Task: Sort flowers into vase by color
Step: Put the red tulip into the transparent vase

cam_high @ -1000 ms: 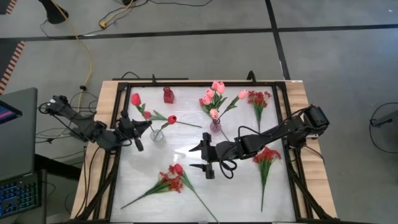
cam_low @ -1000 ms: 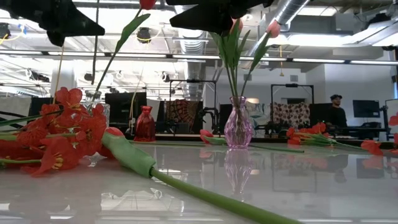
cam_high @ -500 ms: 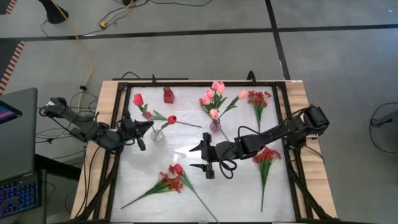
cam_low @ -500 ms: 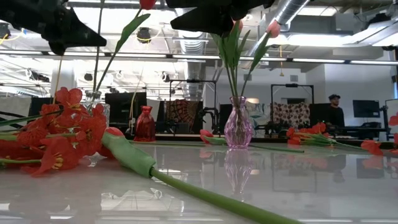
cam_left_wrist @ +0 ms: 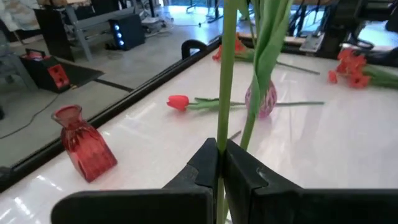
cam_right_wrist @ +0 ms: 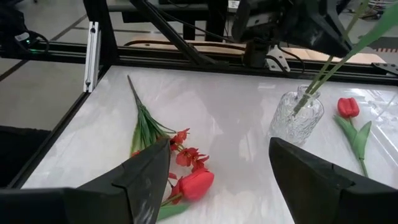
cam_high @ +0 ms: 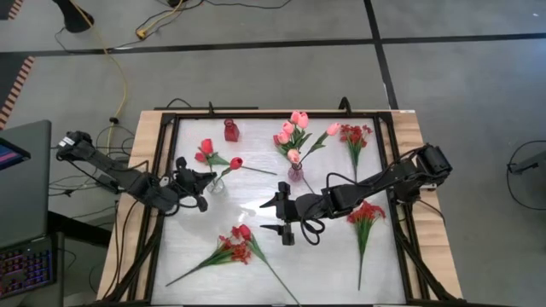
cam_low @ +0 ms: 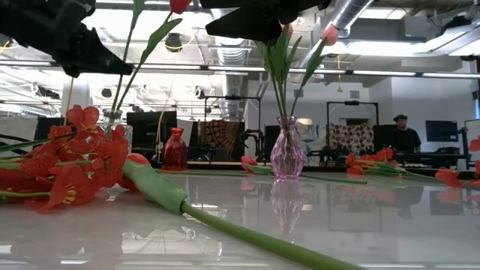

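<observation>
A red tulip (cam_high: 206,147) on a long green stem is in my left gripper (cam_high: 201,177), which is shut on it just above the clear glass vase (cam_high: 216,183) at the table's left. The stem's lower end (cam_right_wrist: 305,93) stands in that vase beside another red tulip (cam_high: 236,163). A third red tulip (cam_left_wrist: 179,101) lies flat on the table behind the vase. My right gripper (cam_high: 281,219) hangs open over the table's middle, with nothing between its fingers (cam_right_wrist: 149,180). My left gripper pinches the tulip's bare stem (cam_left_wrist: 221,134) between its two fingers, below the leaves and above the vase mouth. The fingers come nearly level from the table's left and lie across the stem. The stem leans toward the right, its foot inside the clear vase.
A purple vase (cam_high: 295,173) with pink tulips (cam_high: 293,128) stands mid-table, and a small red vase (cam_high: 230,130) at the far edge. Red sprays lie at the far right (cam_high: 354,135), the right (cam_high: 367,213) and the near left (cam_high: 235,249). A black frame (cam_high: 162,170) rims the table.
My left gripper has sunk and gone a little toward the table's right, still shut on the stem. The held tulip has tipped: its head has swung right and nearer, over the vase, while its foot has stayed in the vase.
</observation>
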